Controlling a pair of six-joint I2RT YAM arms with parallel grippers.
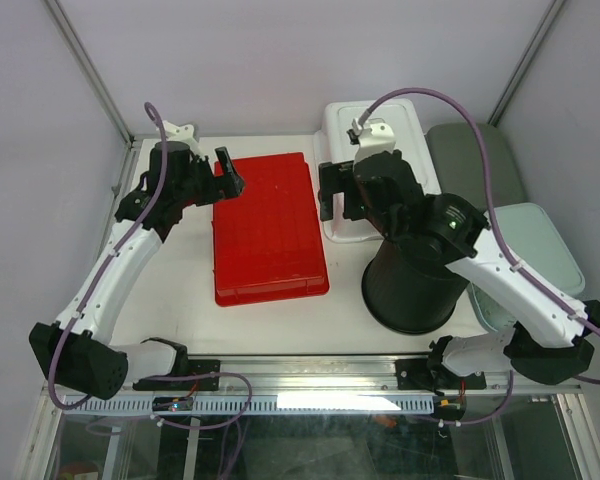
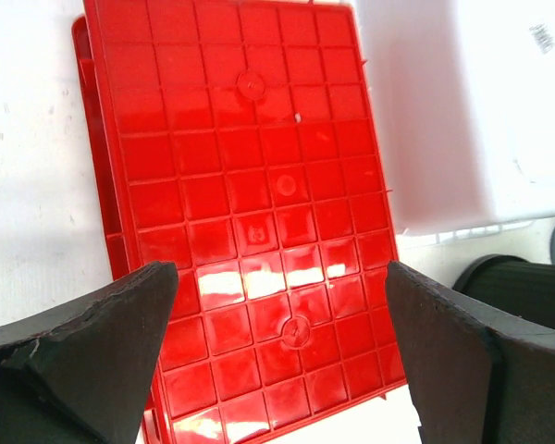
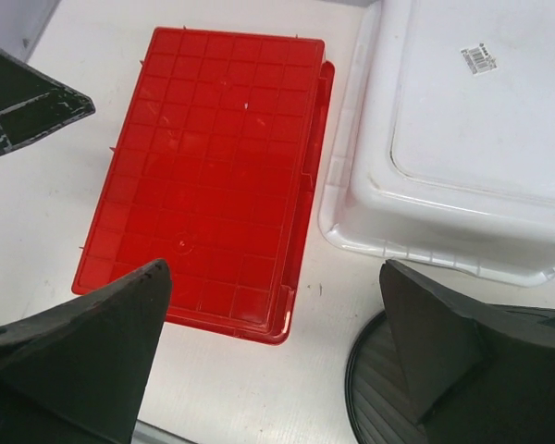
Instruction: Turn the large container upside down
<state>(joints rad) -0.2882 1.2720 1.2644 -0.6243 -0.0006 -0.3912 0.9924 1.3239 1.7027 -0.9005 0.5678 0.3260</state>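
Two grippers hang over the table (image 1: 180, 300), each with its jaws spread wide and nothing between them. The left gripper (image 1: 230, 175) sits above the far left edge of the red container (image 1: 270, 225), which lies directly beneath and to its right, gridded underside facing up. The right gripper (image 1: 332, 195) hangs just off that container's far right side. On this gripper's other side is a white container (image 1: 410, 125), also bottom up, with a label on it. Under the right arm, just nearer the bases than its gripper, stands a black ribbed bucket (image 1: 410, 290).
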